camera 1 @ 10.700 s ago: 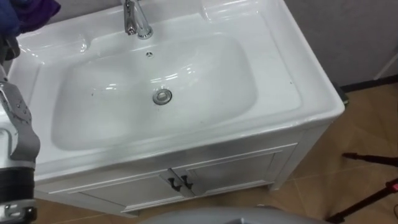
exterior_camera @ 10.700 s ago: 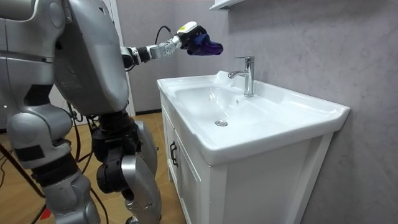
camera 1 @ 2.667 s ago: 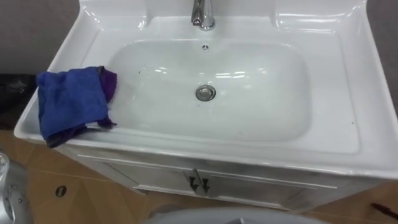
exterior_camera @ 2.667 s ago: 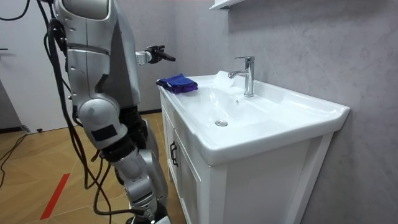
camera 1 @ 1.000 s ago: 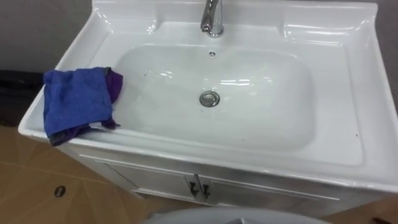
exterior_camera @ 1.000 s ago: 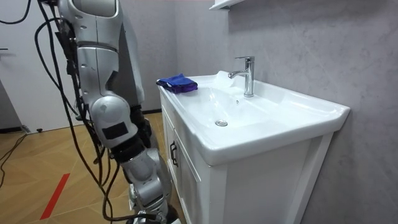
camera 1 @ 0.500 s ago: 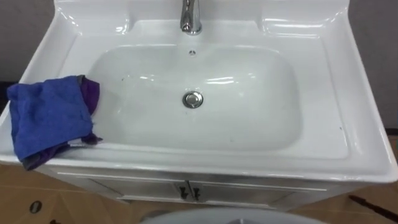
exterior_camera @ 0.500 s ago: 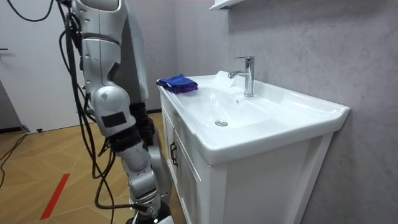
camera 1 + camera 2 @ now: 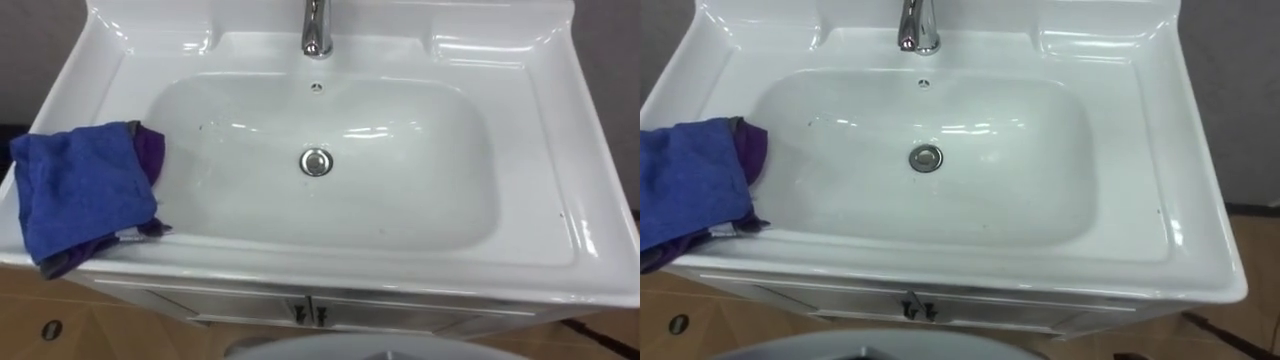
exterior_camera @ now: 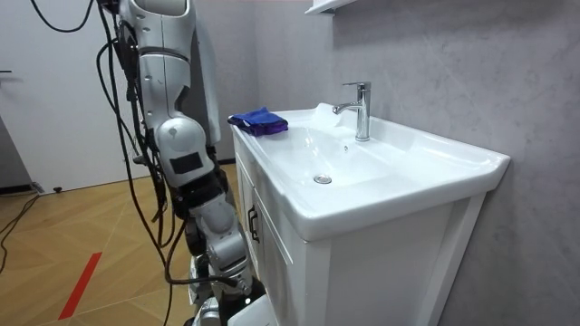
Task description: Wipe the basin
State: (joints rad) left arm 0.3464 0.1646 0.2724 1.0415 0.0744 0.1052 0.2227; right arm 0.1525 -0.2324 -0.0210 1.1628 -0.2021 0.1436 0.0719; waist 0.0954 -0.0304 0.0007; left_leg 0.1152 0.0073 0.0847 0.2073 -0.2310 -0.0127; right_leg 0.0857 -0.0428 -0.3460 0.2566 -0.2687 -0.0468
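Note:
A white basin [image 9: 560, 150] on a white cabinet lies below me, with a chrome tap [image 9: 317, 30] at the back and a round drain [image 9: 316, 162] in the middle of the bowl. A blue cloth [image 9: 80, 190] with a purple edge lies crumpled on the basin's left rim and hangs slightly over the front corner. The same cloth [image 9: 690, 185] sits at the left border of the right eye view. From the room camera the cloth [image 10: 258, 120] rests on the basin's [image 10: 399, 195] corner nearest the robot, which stands upright close by the cabinet's front.
Two dark handles [image 9: 308, 315] mark the cabinet doors under the front rim. Wooden floor [image 9: 40, 320] shows at the lower left. A grey wall [image 10: 453, 63] runs behind the tap, with a white shelf [image 10: 326, 6] above.
The cloth, held up in the left hand ten seconds ago, lies on the left rim. Over the last second the robot has stepped closer to the cabinet and the eye view has shifted.

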